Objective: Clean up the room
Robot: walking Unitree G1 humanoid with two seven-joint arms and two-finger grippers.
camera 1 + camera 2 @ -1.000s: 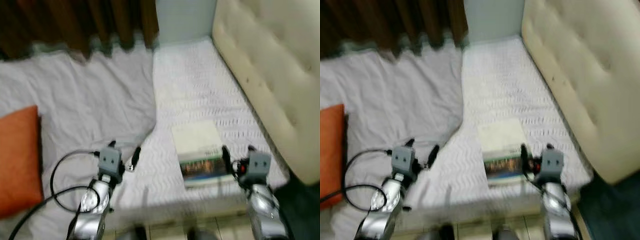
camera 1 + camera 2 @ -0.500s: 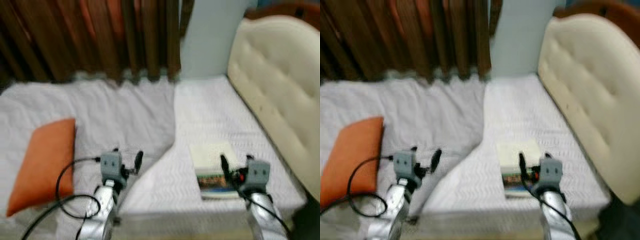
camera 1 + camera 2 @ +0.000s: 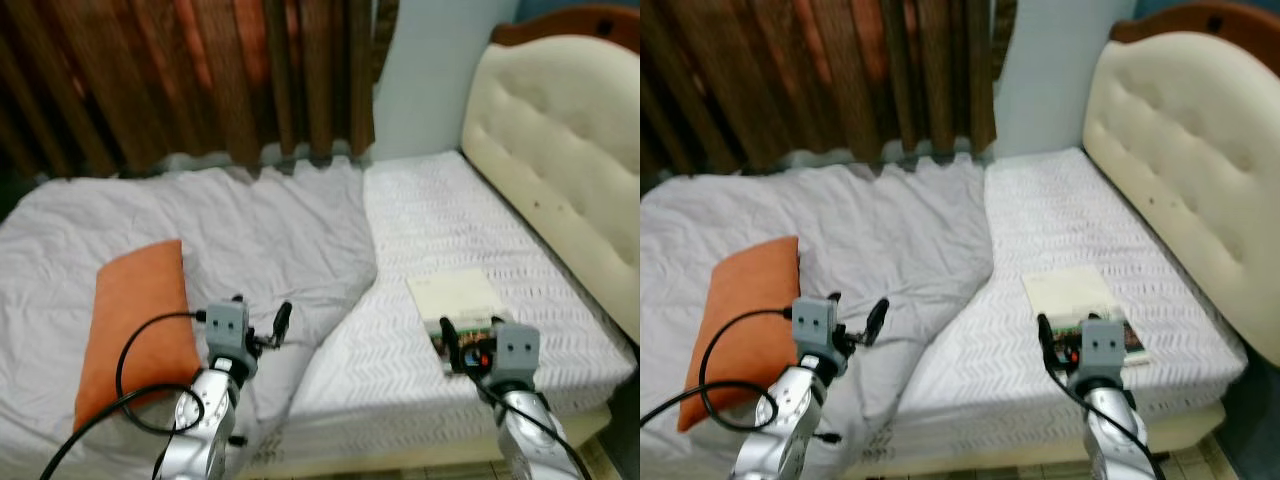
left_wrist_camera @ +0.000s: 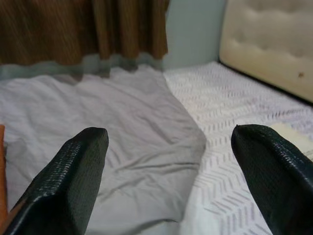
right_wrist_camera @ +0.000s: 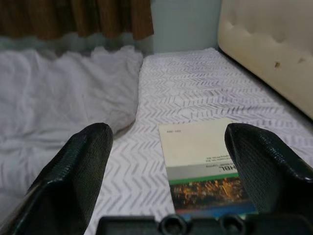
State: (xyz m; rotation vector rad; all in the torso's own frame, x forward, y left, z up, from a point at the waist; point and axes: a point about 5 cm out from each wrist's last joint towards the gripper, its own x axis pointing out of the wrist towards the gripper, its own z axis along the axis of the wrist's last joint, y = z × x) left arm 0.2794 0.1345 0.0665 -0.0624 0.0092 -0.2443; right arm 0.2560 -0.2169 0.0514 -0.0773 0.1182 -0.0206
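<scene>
A book (image 3: 458,297) with a cream cover and a dark photo strip lies flat on the white chevron mattress (image 3: 440,210), close to the bed's near edge. My right gripper (image 3: 470,335) is open and hovers just short of the book's near end; in the right wrist view the book (image 5: 203,166) sits between its fingers (image 5: 73,176). An orange pillow (image 3: 140,325) rests on the rumpled grey duvet (image 3: 220,230) at the left. My left gripper (image 3: 260,312) is open above the duvet edge, beside the pillow, with nothing between its fingers (image 4: 73,181).
A cream tufted headboard (image 3: 560,150) runs along the right side of the bed. Brown curtains (image 3: 180,80) and a pale wall strip (image 3: 430,70) stand behind it. A black cable (image 3: 125,375) loops beside my left arm. Tiled floor (image 3: 420,470) shows below the bed edge.
The camera has lifted and pulled back, so more of the bed, the curtains and the headboard now show. The book and the pillow lie as before. Both grippers stay open.
</scene>
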